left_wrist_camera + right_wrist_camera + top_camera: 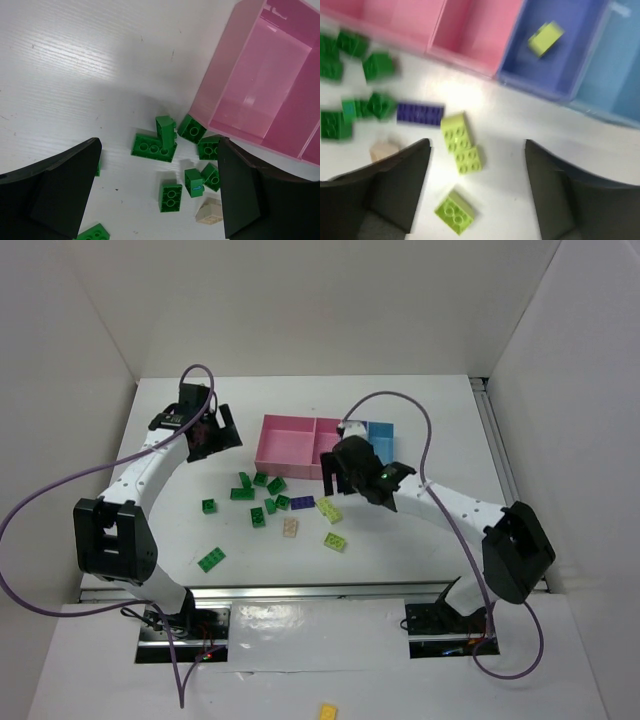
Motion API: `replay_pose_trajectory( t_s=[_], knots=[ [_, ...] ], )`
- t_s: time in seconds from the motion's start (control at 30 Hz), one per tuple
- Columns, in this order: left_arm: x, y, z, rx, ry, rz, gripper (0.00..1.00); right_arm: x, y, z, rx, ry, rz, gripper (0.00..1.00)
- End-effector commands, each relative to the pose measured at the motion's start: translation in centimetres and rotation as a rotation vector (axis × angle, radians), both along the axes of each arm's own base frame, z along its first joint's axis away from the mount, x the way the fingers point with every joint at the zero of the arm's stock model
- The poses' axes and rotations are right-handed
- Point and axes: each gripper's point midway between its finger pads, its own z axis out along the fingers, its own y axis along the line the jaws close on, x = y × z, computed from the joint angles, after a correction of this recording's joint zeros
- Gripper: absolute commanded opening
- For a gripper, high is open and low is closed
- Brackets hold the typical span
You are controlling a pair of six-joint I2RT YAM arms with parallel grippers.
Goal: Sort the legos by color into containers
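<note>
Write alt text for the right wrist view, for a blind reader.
A pale yellow-green studded plastic brick lies in the blue plastic tray compartment, beside pink compartments. On the white table lie more yellow-green bricks, a dark purple flat brick, several green bricks and a beige brick. The open right hand's dark fingers frame the bottom.

Bright, even white light fills the overhead view, leaving only soft, faint shadows on the table (400,560). The left wrist view is sharp, with a broad grey shadow above the green legos (154,146) and a pale sheen inside the pink containers (260,90). The right wrist view is motion-blurred throughout, with white glare beside the yellow-green legos (461,142)
</note>
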Motion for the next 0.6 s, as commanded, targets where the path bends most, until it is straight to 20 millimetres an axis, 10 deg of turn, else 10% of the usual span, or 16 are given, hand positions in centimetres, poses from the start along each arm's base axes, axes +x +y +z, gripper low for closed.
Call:
replay_pose_trajectory(
  t_s=[0.0, 0.2, 0.57],
  knots=[
    [-0.1, 0.5, 0.8, 0.020, -0.020, -0.010, 0.99, -4.5, 0.8, -3.9, -0.023, 0.085, 0.105, 0.87],
    [-0.6, 0.0, -0.4, 0.004, -0.010, -0.039, 0.99, -7.4, 2.6, -5.9, -0.016, 0.111, 0.192, 0.91],
    [-0.7, -0.2, -0.7, -0.010, -0.008, -0.038, 0.99, -5.4, 4.1, -9.4, -0.062, 0.130, 0.214, 0.75]
  ],
)
